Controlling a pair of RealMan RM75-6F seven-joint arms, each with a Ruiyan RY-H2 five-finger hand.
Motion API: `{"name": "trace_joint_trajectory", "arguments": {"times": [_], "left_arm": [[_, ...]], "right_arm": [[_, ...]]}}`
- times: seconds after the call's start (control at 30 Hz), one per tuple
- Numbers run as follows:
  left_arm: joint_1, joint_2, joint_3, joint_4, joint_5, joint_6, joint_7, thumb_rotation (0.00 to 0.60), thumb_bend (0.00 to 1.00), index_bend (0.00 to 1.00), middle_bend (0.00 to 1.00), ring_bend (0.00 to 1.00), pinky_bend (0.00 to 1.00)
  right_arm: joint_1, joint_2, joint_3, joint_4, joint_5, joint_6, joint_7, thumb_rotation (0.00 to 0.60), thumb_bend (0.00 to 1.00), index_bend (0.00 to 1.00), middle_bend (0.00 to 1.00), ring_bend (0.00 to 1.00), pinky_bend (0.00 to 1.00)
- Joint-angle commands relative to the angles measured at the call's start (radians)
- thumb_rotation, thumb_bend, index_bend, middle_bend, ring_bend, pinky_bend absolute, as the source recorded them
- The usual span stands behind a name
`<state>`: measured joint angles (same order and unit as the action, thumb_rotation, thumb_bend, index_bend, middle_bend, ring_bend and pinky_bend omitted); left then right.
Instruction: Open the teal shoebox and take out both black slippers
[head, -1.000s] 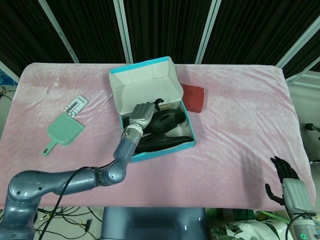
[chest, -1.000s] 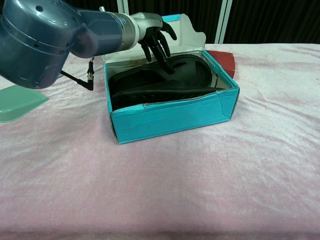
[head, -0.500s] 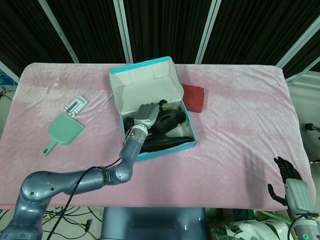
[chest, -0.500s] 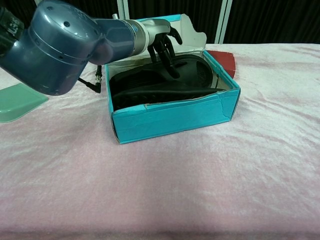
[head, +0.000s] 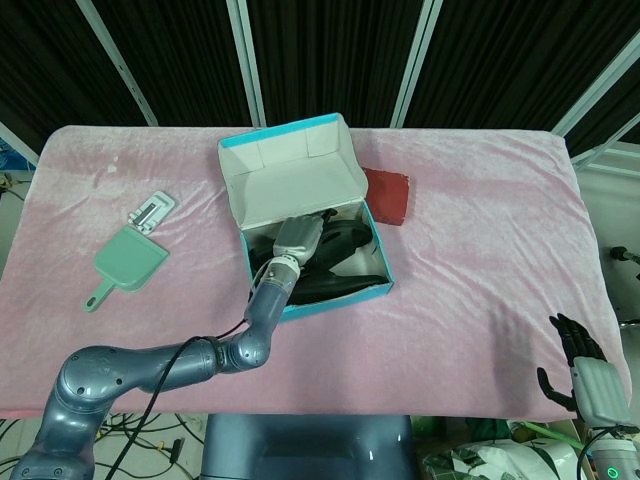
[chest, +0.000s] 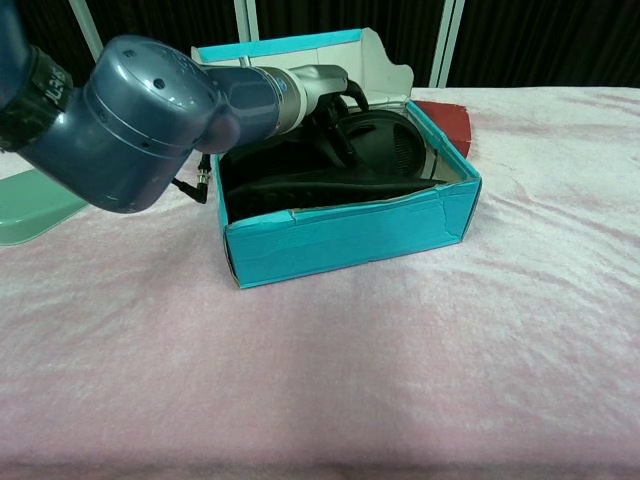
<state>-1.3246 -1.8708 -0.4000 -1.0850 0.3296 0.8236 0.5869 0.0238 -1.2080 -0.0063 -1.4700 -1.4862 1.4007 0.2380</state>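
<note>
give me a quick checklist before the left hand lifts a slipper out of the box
1. Lid open: ok, the box lid stands folded back.
2. Both slippers in the box: ok.
3. Left hand inside the box, over the slippers: ok.
4. Fingers closed on a slipper: cannot tell, the hand hides the contact.
5. Right hand out of the way: ok, off the table's near right edge.
6. Landing space: ok, bare pink cloth right of the box.
</note>
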Motion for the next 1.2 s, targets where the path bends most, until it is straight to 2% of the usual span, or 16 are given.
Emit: {"name": "trace_joint_trajectory", "arguments": {"times": [0.03, 0.2, 0.4, 0.6, 0.67, 0.77, 1.0, 1.2], "left_arm": [[0.004, -0.006, 0.006, 0.010, 0.018, 0.006, -0.001, 0.600, 0.38, 0.30, 0.43, 0.38, 0.45], [0.021, 0.001, 0.022, 0.025, 0.121, 0.013, -0.037, 0.600, 0.52, 0.39, 0.51, 0.44, 0.46], [0.055, 0.044, 0.048, 0.023, 0.302, -0.030, -0.134, 0.600, 0.54, 0.40, 0.52, 0.45, 0.45], [0.095, 0.057, 0.052, 0.024, 0.471, -0.007, -0.269, 0.600, 0.54, 0.41, 0.53, 0.44, 0.47], [0.122, 0.046, 0.022, 0.010, 0.470, -0.016, -0.367, 0.600, 0.54, 0.42, 0.54, 0.45, 0.49], [0.137, 0.043, -0.005, 0.004, 0.409, -0.054, -0.404, 0.600, 0.55, 0.42, 0.54, 0.45, 0.53], [0.121, 0.004, -0.009, 0.029, 0.229, 0.000, -0.255, 0.600, 0.55, 0.41, 0.53, 0.47, 0.67], [0.096, -0.023, -0.016, 0.051, 0.153, 0.061, -0.139, 0.600, 0.55, 0.39, 0.53, 0.51, 0.84]], "right_arm": [[0.000, 0.000, 0.001, 0.001, -0.001, 0.000, 0.003, 0.600, 0.36, 0.00, 0.05, 0.00, 0.14], [-0.001, 0.002, 0.003, 0.000, -0.001, 0.004, 0.009, 0.600, 0.36, 0.00, 0.05, 0.00, 0.14], [-0.005, 0.005, 0.004, -0.005, -0.002, 0.010, 0.010, 0.600, 0.36, 0.00, 0.05, 0.00, 0.14], [-0.006, 0.008, 0.003, -0.012, -0.006, 0.014, 0.007, 0.600, 0.36, 0.00, 0.05, 0.00, 0.14], [-0.007, 0.010, 0.002, -0.016, -0.008, 0.015, 0.005, 0.600, 0.36, 0.00, 0.05, 0.00, 0.14], [-0.009, 0.011, 0.002, -0.020, -0.009, 0.017, 0.003, 0.600, 0.36, 0.00, 0.05, 0.00, 0.14], [-0.011, 0.013, 0.000, -0.027, -0.010, 0.018, 0.000, 0.600, 0.36, 0.00, 0.05, 0.00, 0.14], [-0.013, 0.015, -0.001, -0.035, -0.009, 0.018, -0.006, 0.600, 0.36, 0.00, 0.05, 0.00, 0.14]]}}
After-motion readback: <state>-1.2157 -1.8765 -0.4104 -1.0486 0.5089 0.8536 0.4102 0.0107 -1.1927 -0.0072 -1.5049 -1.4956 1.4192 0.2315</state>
